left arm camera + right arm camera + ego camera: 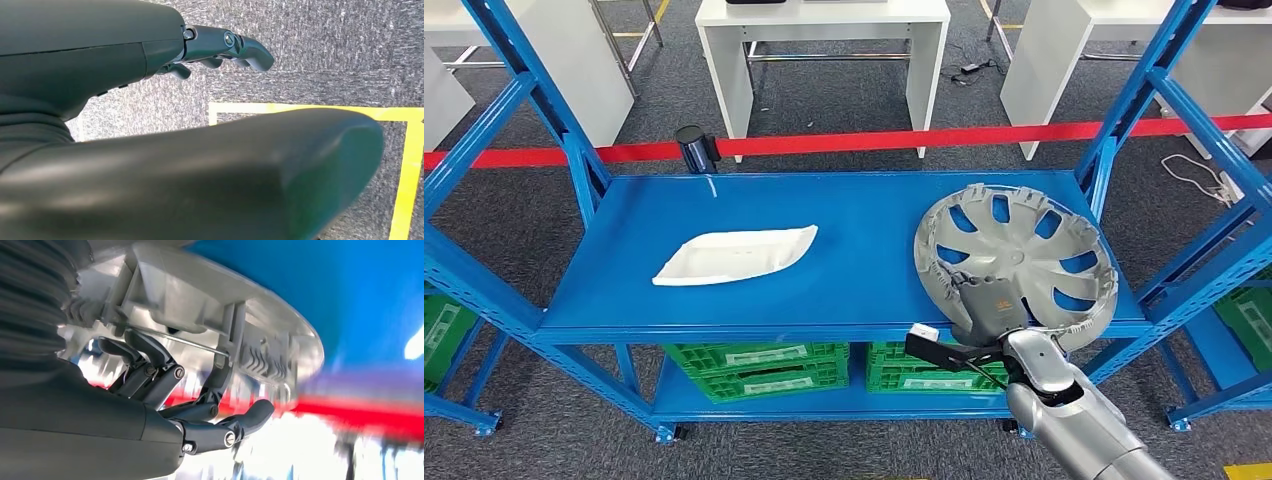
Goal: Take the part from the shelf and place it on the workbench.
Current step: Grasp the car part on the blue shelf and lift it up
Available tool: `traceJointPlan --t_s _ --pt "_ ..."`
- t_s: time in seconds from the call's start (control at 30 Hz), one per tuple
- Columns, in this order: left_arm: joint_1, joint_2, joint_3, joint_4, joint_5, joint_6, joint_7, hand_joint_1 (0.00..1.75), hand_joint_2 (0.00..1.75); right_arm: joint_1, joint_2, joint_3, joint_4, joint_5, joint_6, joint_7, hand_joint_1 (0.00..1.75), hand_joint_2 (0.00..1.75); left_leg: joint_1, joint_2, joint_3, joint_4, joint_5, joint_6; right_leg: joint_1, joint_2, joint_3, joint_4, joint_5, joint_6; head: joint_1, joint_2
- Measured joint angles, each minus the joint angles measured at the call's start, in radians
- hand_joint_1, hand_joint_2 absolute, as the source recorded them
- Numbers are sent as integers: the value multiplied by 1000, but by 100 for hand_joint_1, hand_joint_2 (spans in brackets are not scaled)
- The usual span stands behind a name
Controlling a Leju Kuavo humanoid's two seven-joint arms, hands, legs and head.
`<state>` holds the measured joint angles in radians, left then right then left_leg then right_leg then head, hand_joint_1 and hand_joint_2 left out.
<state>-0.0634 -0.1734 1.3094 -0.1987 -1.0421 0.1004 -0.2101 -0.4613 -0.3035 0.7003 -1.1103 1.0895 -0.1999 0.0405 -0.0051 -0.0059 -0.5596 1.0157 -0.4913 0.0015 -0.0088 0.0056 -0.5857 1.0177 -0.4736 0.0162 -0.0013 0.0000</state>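
A silver wheel cover (1024,250) stands tilted up over the right front edge of the blue shelf (854,290), its inner ribbed side facing me. My right hand (984,345) grips its lower rim from below. In the right wrist view the dark fingers (165,385) hook through the wheel cover's (210,295) edge and wire ring. A flat white plastic part (736,255) lies on the shelf's left half, apart from the hand. My left hand (220,45) hangs over grey carpet, fingers loosely extended and holding nothing.
Blue uprights (1124,120) frame the shelf on both sides. Green crates (754,368) sit on the lower level. Behind the shelf a red barrier tape (874,142) runs from a black post (692,148), with white tables (824,40) beyond. Yellow floor tape (405,170) lies under my left hand.
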Motion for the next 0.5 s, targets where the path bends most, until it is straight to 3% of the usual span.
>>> traceJointPlan --t_s 0.2,0.5 --pt "3 -1 3 0 0 3 -10 0 0 28 1 -93 -124 123 -146 26 175 175 0 0 1 0 0 -1 1 1 0 0 0 -1 0 0" --pt "3 -2 11 0 0 3 -19 0 0 99 13 -159 -226 173 -178 31 175 175 2 -1 1 -1 -3 -3 2 -1 0 0 -6 -4 0 0"
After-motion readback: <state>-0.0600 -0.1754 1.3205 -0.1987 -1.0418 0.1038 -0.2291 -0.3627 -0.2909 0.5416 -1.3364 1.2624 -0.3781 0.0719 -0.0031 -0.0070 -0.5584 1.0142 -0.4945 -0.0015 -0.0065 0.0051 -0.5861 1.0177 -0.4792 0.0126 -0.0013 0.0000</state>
